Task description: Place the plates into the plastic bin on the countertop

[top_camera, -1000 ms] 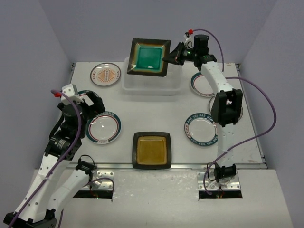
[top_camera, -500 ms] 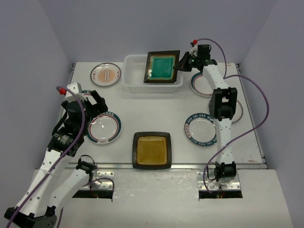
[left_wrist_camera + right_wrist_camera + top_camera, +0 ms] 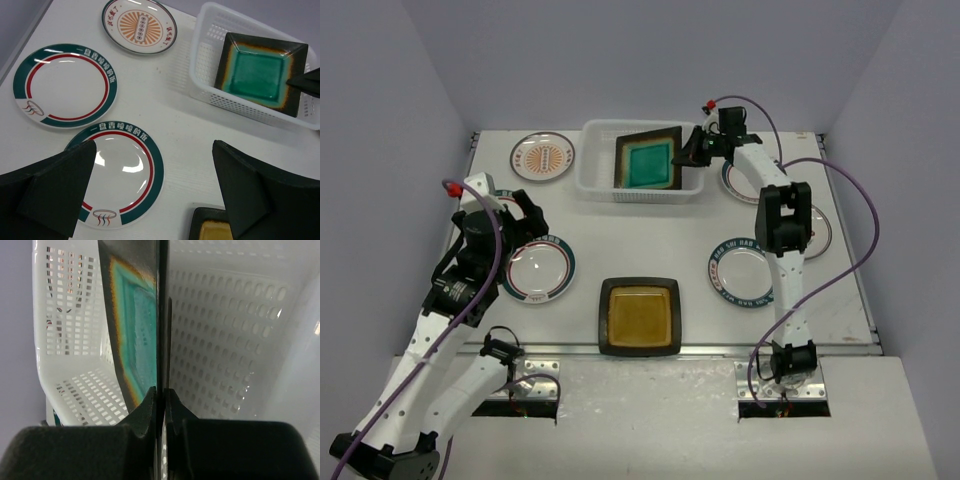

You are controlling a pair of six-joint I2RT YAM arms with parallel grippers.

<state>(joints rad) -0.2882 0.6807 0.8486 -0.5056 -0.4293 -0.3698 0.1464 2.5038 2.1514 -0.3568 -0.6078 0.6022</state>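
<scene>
In the white perforated plastic bin (image 3: 597,186) at the far side of the off-white countertop (image 3: 650,235), the dark-rimmed square plate with the teal centre (image 3: 650,163) now sits low between the lattice walls. A second ago it hung above the bin's rim; since then the right gripper (image 3: 692,150) has carried it down and inward. The right wrist view shows the jaws pinched tight on the plate's dark rim, the plate standing on edge before the camera, so it is not yet released. In my judgement the first plate is nearly delivered.

The left gripper (image 3: 154,145) has barely shifted. Its jaws spread wide and hold nothing above a round white plate with teal and red rings (image 3: 116,178).

White Chinese characters run along that plate's teal band, with a small red steaming-bowl emblem below. I cannot read them surely. The orange sunburst plate (image 3: 139,25) carries red characters, too small to read. The amber-centred square plate (image 3: 639,315) and the bin show no writing.
</scene>
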